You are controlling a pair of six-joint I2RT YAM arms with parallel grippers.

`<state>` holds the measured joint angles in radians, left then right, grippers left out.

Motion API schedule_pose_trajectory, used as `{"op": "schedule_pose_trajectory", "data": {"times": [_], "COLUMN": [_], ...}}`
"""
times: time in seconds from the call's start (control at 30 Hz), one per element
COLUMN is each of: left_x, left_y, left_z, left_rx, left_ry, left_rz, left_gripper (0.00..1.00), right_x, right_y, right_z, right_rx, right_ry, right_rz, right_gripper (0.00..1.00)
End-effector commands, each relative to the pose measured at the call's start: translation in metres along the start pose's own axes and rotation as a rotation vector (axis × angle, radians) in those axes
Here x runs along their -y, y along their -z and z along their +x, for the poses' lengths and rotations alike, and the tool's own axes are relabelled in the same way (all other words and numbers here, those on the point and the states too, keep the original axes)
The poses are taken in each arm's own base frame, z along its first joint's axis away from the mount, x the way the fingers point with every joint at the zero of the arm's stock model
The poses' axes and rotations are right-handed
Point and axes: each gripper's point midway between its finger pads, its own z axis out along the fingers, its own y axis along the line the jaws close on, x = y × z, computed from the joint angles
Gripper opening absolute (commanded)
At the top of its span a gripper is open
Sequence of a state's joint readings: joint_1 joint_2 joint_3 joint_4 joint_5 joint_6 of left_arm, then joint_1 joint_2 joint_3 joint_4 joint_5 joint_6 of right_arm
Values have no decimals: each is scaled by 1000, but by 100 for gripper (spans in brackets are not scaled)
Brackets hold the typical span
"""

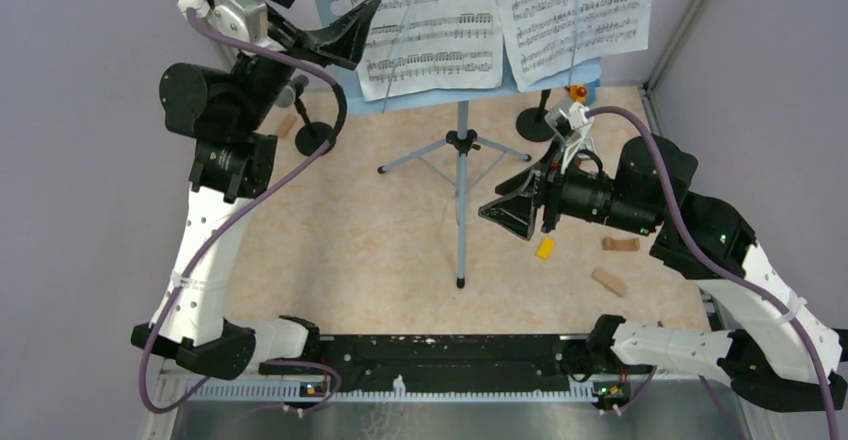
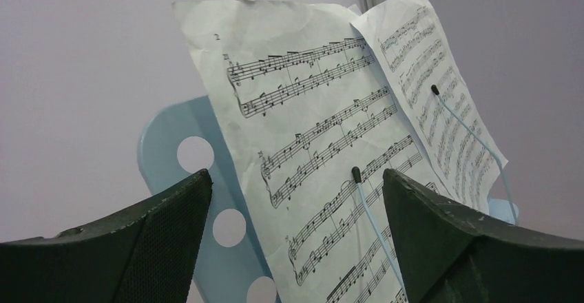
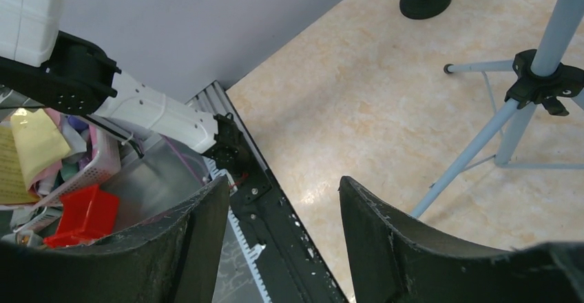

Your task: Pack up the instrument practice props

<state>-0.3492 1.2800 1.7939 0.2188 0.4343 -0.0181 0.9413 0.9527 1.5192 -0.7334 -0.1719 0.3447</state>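
Spread wide at left gripper [image 2: 296,179], framing music sheets [image 2: 310,110], gripping nothing — half parted at right gripper [image 3: 284,182], empty, near tripod legs [image 3: 468,155].

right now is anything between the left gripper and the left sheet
Nothing visible stands between them: the open left gripper faces the left sheet across bare air. One catch: a thin wire clip lies across the sheet's face against the desk, so the sheet probably has to slide out from under it.

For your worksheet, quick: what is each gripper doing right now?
Left gripper: open, holding nothing.
Right gripper: open, holding nothing.
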Motion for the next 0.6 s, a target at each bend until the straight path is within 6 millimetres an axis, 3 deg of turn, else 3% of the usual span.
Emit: {"op": "schedule_pose_trajectory", "data": {"times": [0.0, 0.57], "left_x": [-3, 25], "left_y": [-2, -10], "left_z": [-32, 2], "left_rx": [95, 16], "left_ry": [-7, 115], "left_rz": [-22, 149], "left_gripper": [95, 78], "right_x": [-8, -4], "right_y": [4, 7], "right_z": [-10, -5], "right_rx": [43, 42], "right_ry": [-11, -15], "right_rz": [-37, -16], "right_gripper": [59, 59]}}
